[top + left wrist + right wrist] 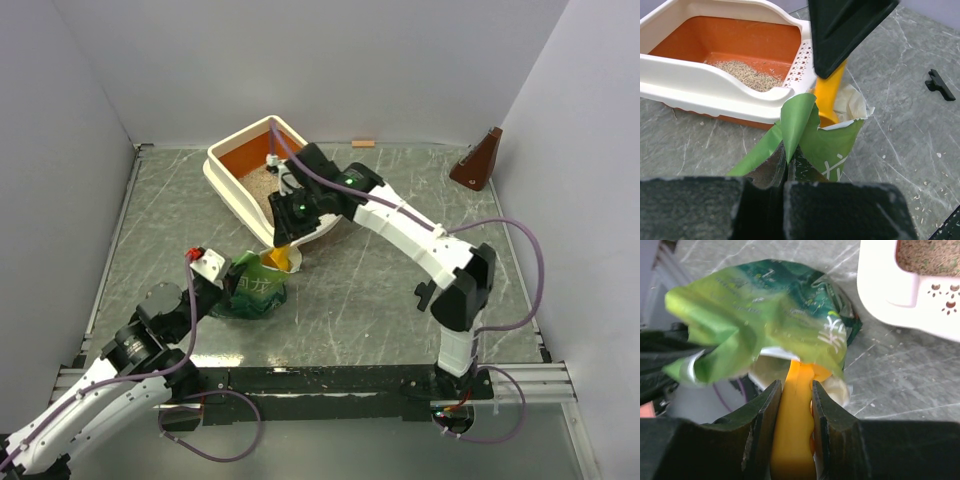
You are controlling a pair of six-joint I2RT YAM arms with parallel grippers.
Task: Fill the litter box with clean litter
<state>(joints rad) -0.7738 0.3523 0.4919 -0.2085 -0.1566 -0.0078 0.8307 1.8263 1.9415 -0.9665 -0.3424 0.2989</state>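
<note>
The litter box stands at the back centre, cream rim, orange walls, with a patch of clean litter on its floor; both also show in the left wrist view, the box and the litter. My left gripper is shut on the rim of the crinkled green bag, its grip on a fold of the bag. My right gripper is shut on the handle of the yellow-orange scoop, whose bowl is down inside the bag.
A brown wedge-shaped object stands at the back right by the wall. A small orange piece lies at the back edge. A black clip lies on the table right of the bag. Scattered grains dot the tabletop.
</note>
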